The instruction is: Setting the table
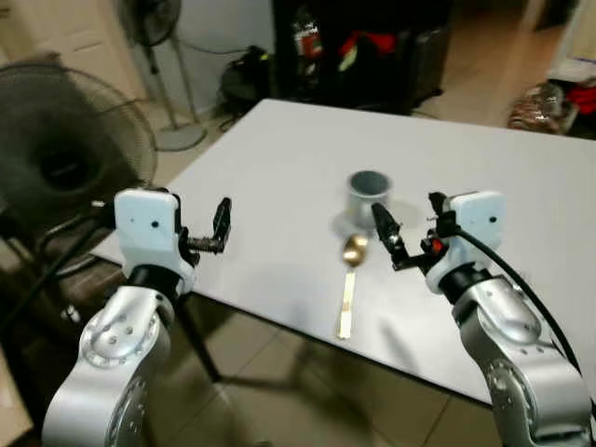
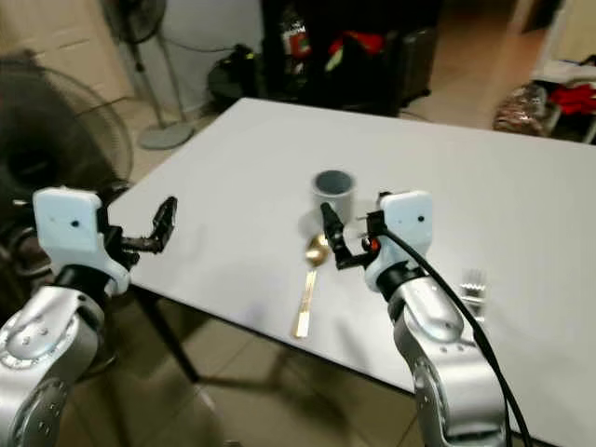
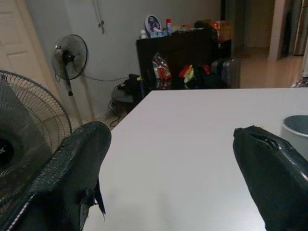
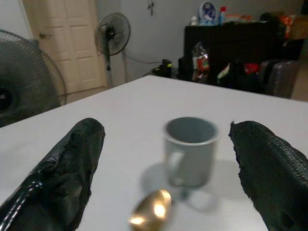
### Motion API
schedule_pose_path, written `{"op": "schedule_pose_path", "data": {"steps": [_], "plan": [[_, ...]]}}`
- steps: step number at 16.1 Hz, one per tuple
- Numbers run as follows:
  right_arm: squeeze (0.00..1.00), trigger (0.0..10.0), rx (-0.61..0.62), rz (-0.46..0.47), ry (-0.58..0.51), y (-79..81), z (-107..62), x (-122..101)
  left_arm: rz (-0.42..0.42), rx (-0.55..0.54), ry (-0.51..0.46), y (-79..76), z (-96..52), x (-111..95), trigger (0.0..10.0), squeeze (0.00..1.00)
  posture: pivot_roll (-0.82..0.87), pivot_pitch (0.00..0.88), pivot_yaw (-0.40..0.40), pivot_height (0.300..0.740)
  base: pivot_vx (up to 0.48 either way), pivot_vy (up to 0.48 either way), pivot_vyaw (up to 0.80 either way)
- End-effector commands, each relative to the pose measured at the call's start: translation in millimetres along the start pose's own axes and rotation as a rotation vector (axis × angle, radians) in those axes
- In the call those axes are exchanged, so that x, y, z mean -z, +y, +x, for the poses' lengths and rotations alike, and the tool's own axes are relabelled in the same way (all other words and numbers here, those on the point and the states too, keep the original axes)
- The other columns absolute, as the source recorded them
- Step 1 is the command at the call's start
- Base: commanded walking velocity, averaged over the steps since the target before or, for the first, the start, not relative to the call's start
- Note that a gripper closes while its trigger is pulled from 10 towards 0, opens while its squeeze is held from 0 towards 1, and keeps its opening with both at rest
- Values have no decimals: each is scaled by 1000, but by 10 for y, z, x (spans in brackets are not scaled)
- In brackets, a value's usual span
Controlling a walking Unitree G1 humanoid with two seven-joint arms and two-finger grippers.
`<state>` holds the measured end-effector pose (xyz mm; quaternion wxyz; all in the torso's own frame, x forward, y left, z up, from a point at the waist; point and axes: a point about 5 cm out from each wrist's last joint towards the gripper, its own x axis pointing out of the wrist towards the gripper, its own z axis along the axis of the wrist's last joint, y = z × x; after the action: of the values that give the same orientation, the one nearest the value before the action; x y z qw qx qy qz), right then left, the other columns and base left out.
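Note:
A grey mug (image 1: 369, 194) stands upright on the white table (image 1: 279, 168), its handle toward me. A gold spoon (image 1: 350, 279) lies just in front of it, with the bowl near the mug and the handle pointing at the table's near edge. My right gripper (image 1: 389, 240) hovers open right of the spoon's bowl; its wrist view frames the mug (image 4: 188, 149) and the spoon's bowl (image 4: 150, 209) between the fingers. My left gripper (image 1: 221, 228) is open and holds nothing, above the table's left edge. A small silver utensil (image 2: 473, 284), perhaps a fork, lies further right.
A large floor fan (image 1: 65, 140) stands close on the left beside the table, with another pedestal fan (image 1: 154, 28) behind it. A dark cabinet (image 1: 363, 47) with clutter lies beyond the far edge. The table's near edge (image 1: 279, 321) runs diagonally below the spoon.

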<state>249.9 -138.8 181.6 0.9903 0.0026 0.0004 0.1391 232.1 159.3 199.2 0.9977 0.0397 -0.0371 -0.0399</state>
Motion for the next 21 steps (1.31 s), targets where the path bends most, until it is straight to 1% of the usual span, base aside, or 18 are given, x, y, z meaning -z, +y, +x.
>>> {"op": "schedule_pose_path", "data": {"steps": [1,5,6,9,12,14,15,16,17,21], "plan": [[1000,10000,-38,12,-23,68,18,-33,16,-25,29,66,-1,33,10000,0,-36,0,61,740,0,330,800],[1000,10000,-69,26,-39,101,61,-70,16,-37,24,89,14,1,10000,0,-25,2,54,740,0,333,800],[1000,10000,-76,27,-41,104,76,-76,4,-47,23,99,20,-12,10000,0,-21,3,54,740,0,330,800],[1000,10000,-99,30,-50,116,125,-95,16,-44,15,116,36,-58,10000,0,-9,8,56,740,0,328,800],[1000,10000,-109,42,-46,127,141,-89,20,-49,13,130,31,-71,10000,0,-3,8,55,740,0,325,800],[1000,10000,-115,49,-45,139,148,-86,23,-63,10,144,43,-91,10000,0,-3,10,57,740,0,0,800],[1000,10000,-120,51,-42,147,152,-80,46,-84,26,175,61,-85,10000,0,-4,10,60,740,0,0,800],[1000,10000,-121,47,-40,150,157,-77,57,-94,19,196,78,-94,10000,0,-6,8,61,740,0,-480,800],[1000,10000,-122,45,-38,147,164,-75,48,-99,15,207,89,-101,10000,0,-7,8,62,740,0,-480,800],[1000,10000,-97,39,-5,99,211,-29,47,-95,21,184,92,-101,10000,0,-6,11,58,740,0,-480,800]]}}
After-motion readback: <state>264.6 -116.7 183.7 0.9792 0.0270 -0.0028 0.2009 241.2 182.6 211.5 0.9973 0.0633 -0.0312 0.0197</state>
